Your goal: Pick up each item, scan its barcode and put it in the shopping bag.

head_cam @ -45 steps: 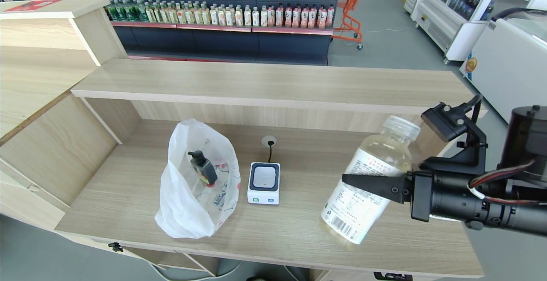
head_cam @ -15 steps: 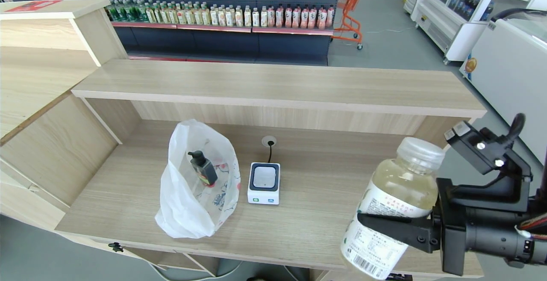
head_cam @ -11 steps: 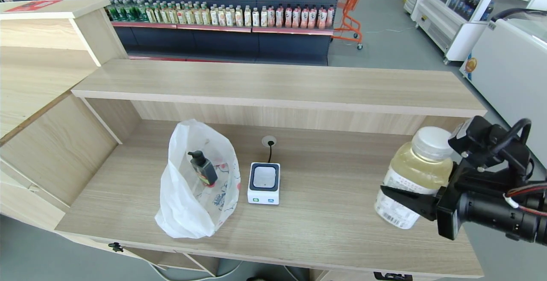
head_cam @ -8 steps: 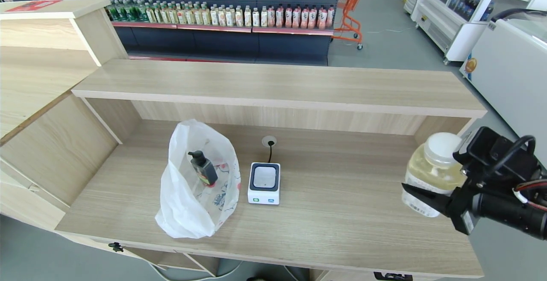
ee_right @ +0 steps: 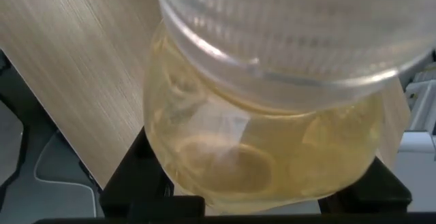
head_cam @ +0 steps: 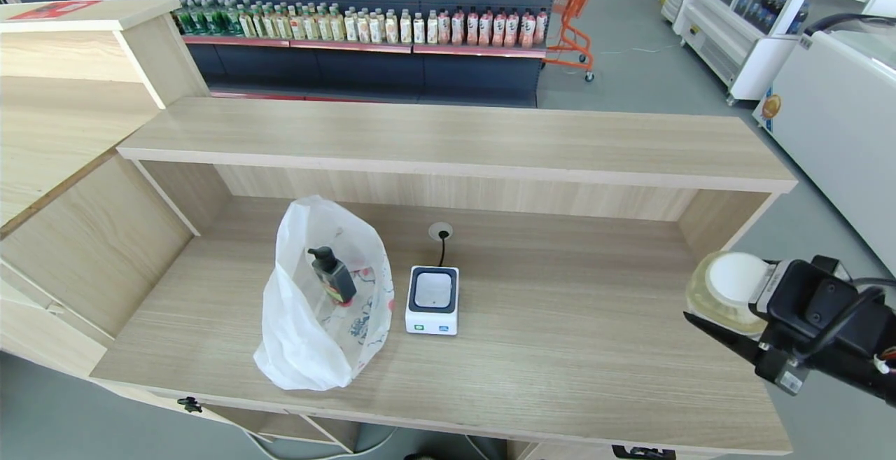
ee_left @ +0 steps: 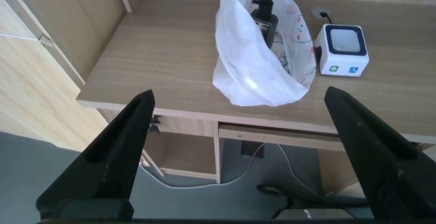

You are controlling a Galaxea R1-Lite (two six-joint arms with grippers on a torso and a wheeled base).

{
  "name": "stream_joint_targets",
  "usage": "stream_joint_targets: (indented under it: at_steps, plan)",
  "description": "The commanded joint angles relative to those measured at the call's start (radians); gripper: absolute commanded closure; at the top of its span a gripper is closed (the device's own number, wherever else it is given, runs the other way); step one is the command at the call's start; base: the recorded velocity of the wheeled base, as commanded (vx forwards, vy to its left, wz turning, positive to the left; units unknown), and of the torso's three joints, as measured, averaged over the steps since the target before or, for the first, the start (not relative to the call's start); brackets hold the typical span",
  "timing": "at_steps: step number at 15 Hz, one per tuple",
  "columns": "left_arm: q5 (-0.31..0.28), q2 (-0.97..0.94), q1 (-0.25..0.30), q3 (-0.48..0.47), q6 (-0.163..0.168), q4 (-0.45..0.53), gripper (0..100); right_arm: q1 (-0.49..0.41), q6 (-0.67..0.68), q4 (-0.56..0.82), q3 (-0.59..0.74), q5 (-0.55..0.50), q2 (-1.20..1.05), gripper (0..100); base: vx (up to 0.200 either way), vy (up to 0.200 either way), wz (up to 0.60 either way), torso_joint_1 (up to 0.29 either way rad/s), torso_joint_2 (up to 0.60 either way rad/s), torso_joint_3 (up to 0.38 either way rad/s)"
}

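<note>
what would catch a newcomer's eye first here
The right tool grips a white-capped bottle of pale yellow liquid at the right end of the counter. Left of centre stands an open white shopping bag with a dark pump bottle inside, and a small white scanner sits just to its right.

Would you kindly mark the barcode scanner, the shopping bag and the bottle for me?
barcode scanner (head_cam: 433, 290), head view, on its dark scan window
shopping bag (head_cam: 299, 349), head view, on its white front wall
bottle (head_cam: 731, 279), head view, on its white cap
</note>
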Motion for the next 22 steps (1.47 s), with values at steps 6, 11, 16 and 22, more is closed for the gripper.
stream_joint_targets:
  at_steps: [6, 11, 16, 22]
  plan:
    - [0.000, 0.000, 0.000, 0.000, 0.000, 0.000, 0, -0.003, 0.007, -0.001, 0.010, 0.048, -0.003, 100, 0.000, 0.133, 0.00, -0.001, 0.00, 0.003]
    - [-0.001, 0.000, 0.001, 0.000, 0.004, 0.000, 0, -0.046, 0.059, -0.001, 0.001, 0.104, 0.032, 100, 0.000, 0.200, 0.00, 0.005, 0.00, 0.003]
    - [-0.001, 0.000, 0.001, 0.000, 0.006, 0.000, 0, -0.123, 0.056, -0.053, -0.011, 0.198, 0.134, 100, 0.000, 0.200, 0.00, 0.004, 0.00, 0.000]
    - [-0.001, 0.000, 0.000, 0.000, 0.004, 0.000, 0, -0.126, 0.055, -0.208, -0.018, 0.272, 0.290, 100, 0.000, 0.033, 0.00, 0.000, 0.00, 0.000]
